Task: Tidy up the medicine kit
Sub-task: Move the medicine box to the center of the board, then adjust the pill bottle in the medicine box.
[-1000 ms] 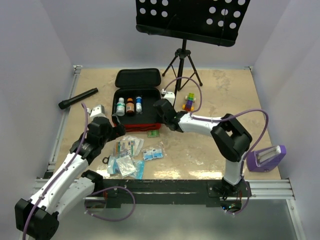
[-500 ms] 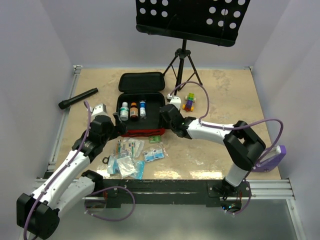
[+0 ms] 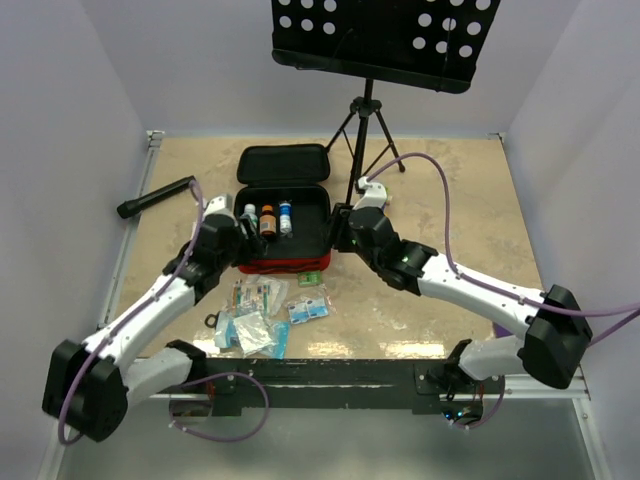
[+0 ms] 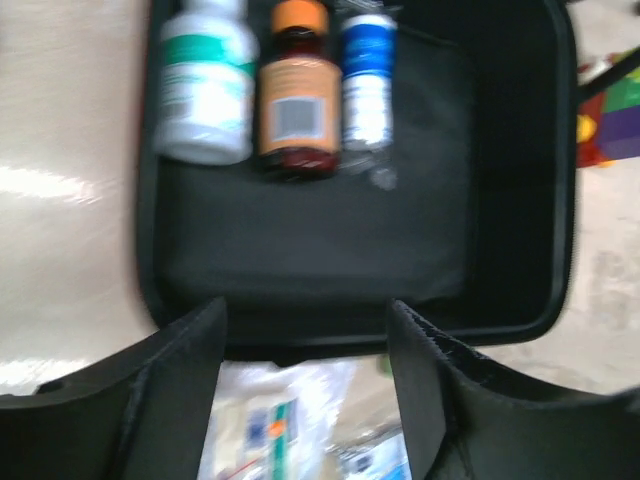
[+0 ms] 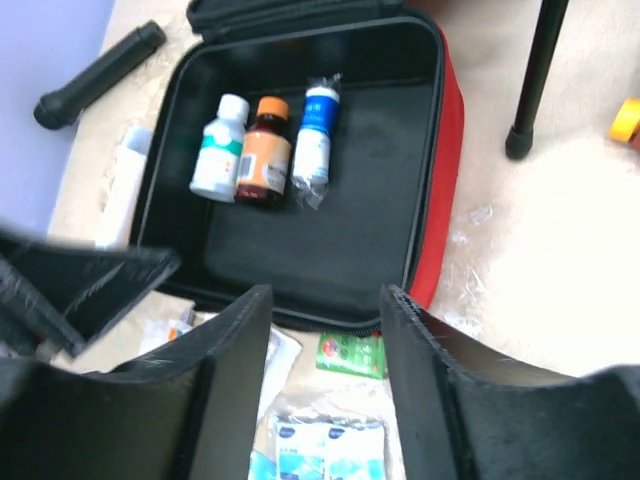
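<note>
The red medicine kit point(image 3: 283, 262) lies open with its black lid point(image 3: 280, 163) folded back. Three bottles, white point(image 4: 205, 85), brown point(image 4: 296, 100) and blue point(image 4: 367, 80), lie in a row at the far side of its black tray point(image 5: 300, 230). My left gripper point(image 3: 238, 237) is open and empty at the case's front left corner; its fingers point(image 4: 170, 390) frame the case edge and packets. My right gripper point(image 3: 342, 232) is open and empty at the case's right side. Loose packets point(image 3: 262, 300) lie on the table in front of the case, among them a green one point(image 5: 350, 353) and blue-white ones point(image 5: 325, 450).
A black flashlight point(image 3: 157, 196) lies left of the case. A music stand point(image 3: 375, 40) on a tripod point(image 3: 366, 130) stands behind it; one leg point(image 5: 535, 70) ends just right of the case. A yellow toy piece point(image 5: 627, 118) shows at the right edge.
My right gripper has risen higher above the table. My right arm has unfolded and its gripper has shifted right; my left gripper has moved up to the case. The case has slid slightly right.
</note>
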You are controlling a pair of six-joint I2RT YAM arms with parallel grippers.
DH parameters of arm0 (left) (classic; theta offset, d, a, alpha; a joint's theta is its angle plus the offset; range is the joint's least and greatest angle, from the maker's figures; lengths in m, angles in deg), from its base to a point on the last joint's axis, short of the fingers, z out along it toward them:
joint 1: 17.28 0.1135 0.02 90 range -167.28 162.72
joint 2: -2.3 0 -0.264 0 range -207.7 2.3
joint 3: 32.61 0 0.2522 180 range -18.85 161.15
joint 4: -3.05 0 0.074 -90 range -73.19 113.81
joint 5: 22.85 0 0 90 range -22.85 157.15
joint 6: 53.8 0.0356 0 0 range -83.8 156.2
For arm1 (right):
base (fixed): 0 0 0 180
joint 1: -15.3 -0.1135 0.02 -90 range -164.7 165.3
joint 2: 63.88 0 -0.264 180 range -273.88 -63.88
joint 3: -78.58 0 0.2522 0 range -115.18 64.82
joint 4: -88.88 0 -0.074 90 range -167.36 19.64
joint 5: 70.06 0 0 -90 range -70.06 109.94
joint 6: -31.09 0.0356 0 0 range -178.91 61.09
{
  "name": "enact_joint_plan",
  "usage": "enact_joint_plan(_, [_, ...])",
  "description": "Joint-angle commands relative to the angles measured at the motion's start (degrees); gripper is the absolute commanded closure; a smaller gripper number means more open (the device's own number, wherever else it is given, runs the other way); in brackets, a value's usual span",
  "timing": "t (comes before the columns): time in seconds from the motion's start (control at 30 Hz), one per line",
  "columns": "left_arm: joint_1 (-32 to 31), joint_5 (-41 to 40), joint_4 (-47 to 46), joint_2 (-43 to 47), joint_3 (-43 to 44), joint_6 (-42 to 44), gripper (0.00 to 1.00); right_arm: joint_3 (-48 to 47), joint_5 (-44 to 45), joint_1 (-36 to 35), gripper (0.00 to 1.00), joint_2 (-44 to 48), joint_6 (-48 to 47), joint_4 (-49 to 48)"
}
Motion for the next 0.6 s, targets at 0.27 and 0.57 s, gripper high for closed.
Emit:
enact_joint_plan(0.27, [-6.29, 6.47, -17.47, -32.97, 19.08, 1.71, 0.52, 4.62, -4.50, -0.43, 0.53, -0.74, -1.06, -3.89])
enact_joint_plan(0.57, [-6.37, -0.36, -11.53, -46.25, 29.10, 2.24, 0.58, 5.85, -4.95, -0.43, 0.54, 0.66, -1.93, -4.61])
